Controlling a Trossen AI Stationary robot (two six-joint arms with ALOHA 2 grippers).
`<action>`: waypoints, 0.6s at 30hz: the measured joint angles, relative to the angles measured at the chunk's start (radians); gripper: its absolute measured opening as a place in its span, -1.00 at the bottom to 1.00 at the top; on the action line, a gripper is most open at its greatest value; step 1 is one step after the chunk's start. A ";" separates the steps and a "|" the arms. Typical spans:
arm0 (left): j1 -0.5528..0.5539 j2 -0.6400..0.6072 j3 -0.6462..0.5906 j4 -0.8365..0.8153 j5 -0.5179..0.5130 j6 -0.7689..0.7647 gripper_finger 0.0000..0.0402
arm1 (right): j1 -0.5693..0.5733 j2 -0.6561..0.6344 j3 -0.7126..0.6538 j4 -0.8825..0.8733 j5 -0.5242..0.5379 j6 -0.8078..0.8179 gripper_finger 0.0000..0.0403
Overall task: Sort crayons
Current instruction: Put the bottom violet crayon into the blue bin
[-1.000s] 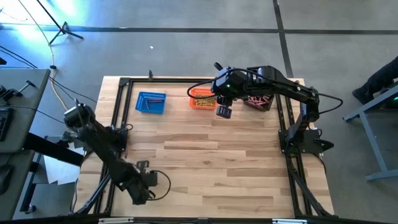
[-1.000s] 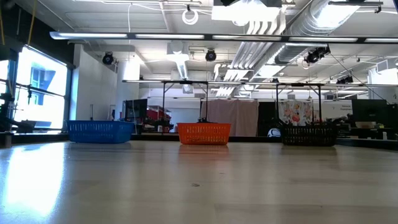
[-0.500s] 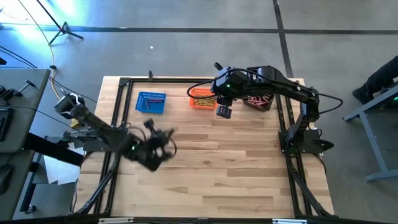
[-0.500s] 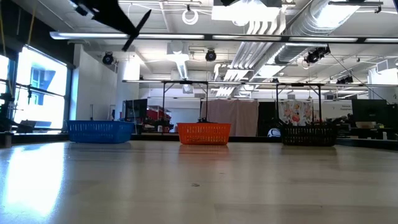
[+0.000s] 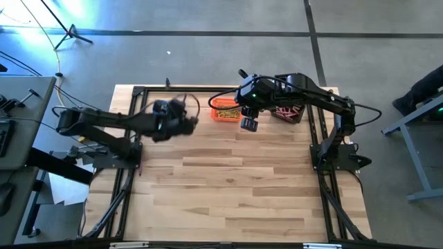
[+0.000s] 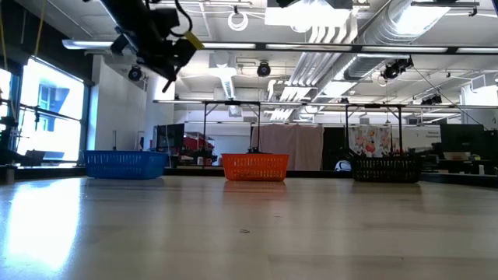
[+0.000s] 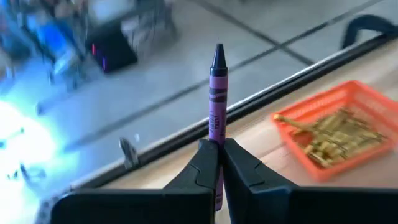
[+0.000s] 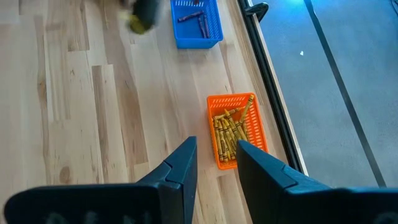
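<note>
Pale wood-plank surface (image 5: 228, 180), smooth and glossy in the low view, edged by a dark metal frame. Above its 10 o'clock part, left hand (image 5: 181, 121), blurred, raised high over the blue mesh basket (image 6: 124, 164); fingers (image 7: 202, 171) pressed together on a purple crayon (image 7: 216, 106), a thin paper-wrapped stick with dark bands and a pointed tip, standing upright out of the pinch; writing on the wrapper too small to read. Up from the surface's 7 o'clock corner a second ago, swung across to the far left side since then. At 12 o'clock, orange mesh basket (image 5: 223, 110), rectangular, filled with yellow-gold crayons (image 8: 230, 134); right hand (image 5: 248, 124) just beside it toward the middle, dark wedge-shaped fingers (image 8: 180, 165) spread with nothing between them, same spot as a second ago. At 1 o'clock, black mesh basket (image 6: 387, 168), partly under the right arm. Purple-blue crayons (image 8: 198, 18) lying in the blue basket at 11 o'clock. Beyond the far edge, grey floor with dark seams.
</note>
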 joint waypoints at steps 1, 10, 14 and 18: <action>0.040 0.001 0.000 0.002 0.034 -0.013 -1.00 | 0.000 0.000 0.000 0.000 0.000 0.000 -0.51; 0.342 0.014 0.000 -0.104 0.252 0.007 -0.99 | 0.000 0.000 0.000 0.000 0.000 0.000 -0.51; 0.447 0.025 0.000 -0.179 0.309 0.018 -1.00 | 0.000 0.000 0.000 0.000 0.000 0.000 -0.51; 0.523 0.051 0.000 -0.207 0.402 0.067 -0.97 | 0.000 0.000 0.000 0.000 0.000 0.000 -0.51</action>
